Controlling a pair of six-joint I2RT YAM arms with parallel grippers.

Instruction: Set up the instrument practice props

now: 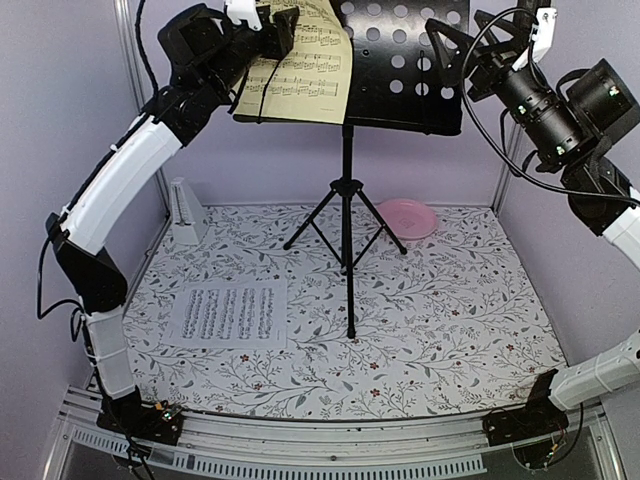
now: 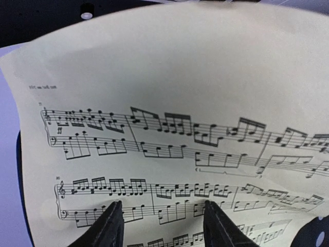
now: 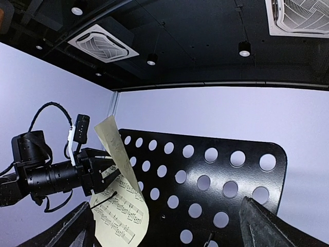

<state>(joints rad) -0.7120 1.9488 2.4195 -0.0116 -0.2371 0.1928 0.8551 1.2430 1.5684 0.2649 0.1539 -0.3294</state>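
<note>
Top view: music stand (image 1: 400,80) upright mid-table, tripod legs spread. Yellowish sheet-music page (image 1: 300,65) sits against the left half of the stand's desk, its left edge overhanging the desk. Left gripper (image 1: 275,30) is at the page's upper left and covers that corner. Right gripper (image 1: 448,42) overlaps the desk's right edge. Finger gaps not readable from here.

Left wrist view: yellowish page (image 2: 169,77) fills the frame face-on, staves sharp. Left gripper (image 2: 163,221) fingers spread, tips in front of the print, nothing pinched between them. Can't tell if the tips touch paper.

Right wrist view: right gripper (image 3: 164,206) fingers wide apart, the stand's perforated desk (image 3: 221,171) beyond the gap, not gripped. This view shows the page (image 3: 121,206) curling: top bowed off the desk by the left gripper (image 3: 95,172), lower part at the desk's left side.

Top view only:
- White sheet-music page (image 1: 228,313) flat on the floral table cover (image 1: 450,320), front-left of the stand's legs.
- Metronome (image 1: 187,212) upright, back-left of the stand, well apart from it.
- Pink plate (image 1: 407,217) back-right of the stand; the stand's right leg crosses the plate's left edge.
</note>
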